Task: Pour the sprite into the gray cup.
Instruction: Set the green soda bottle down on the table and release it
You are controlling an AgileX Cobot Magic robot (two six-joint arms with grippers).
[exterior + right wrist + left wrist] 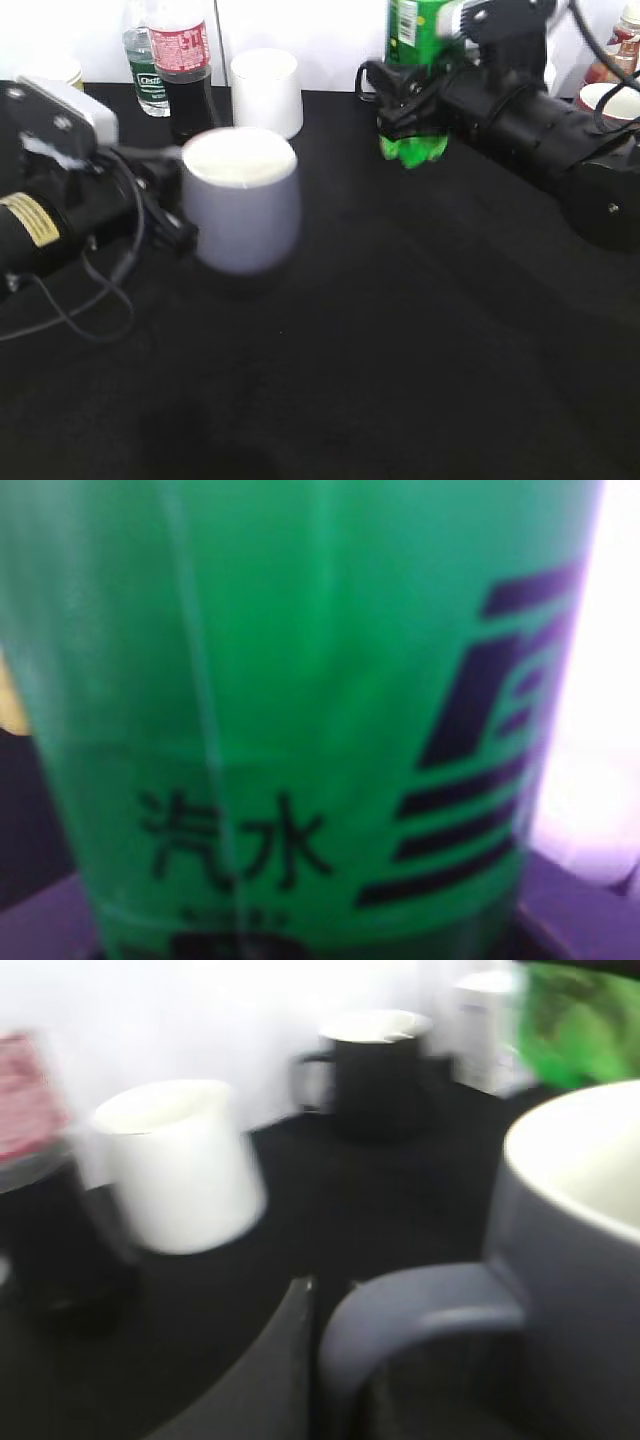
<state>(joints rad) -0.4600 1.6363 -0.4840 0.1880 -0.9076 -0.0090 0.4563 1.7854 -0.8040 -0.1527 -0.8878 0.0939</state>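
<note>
1. The gray cup (243, 200) is on the left side of the scene, above the black table (400, 340). It stands upright, with its open mouth facing up and its white inside visible. Its picture is blurred, and I cannot tell if its base touches the table.
2. The handle of the cup points to the left, toward the left gripper (165, 200). In the left wrist view the loop handle (420, 1310) is just in front of the camera, and one dark finger (290, 1360) is beside it. The left gripper seems closed on the handle, but the blur hides the contact.
3. The sprite (415, 60) is at the far right. Its long axis is vertical: the lobed base points down and the top goes out of the picture.
4. The right gripper (405, 95) is closed around the lower part of the bottle, and the base hangs clear above the table.
5. In the right wrist view the green label (300, 700) fills almost all the picture, with dark characters and stripes on it.
6. The bottle is well apart from the cup, to its right and farther back.
7. At the far left stand a dark cola bottle (185, 70), a small clear bottle (147, 75) and a white cup (267, 90).
8. In the left wrist view a black mug (375, 1070) stands farther back.
</note>
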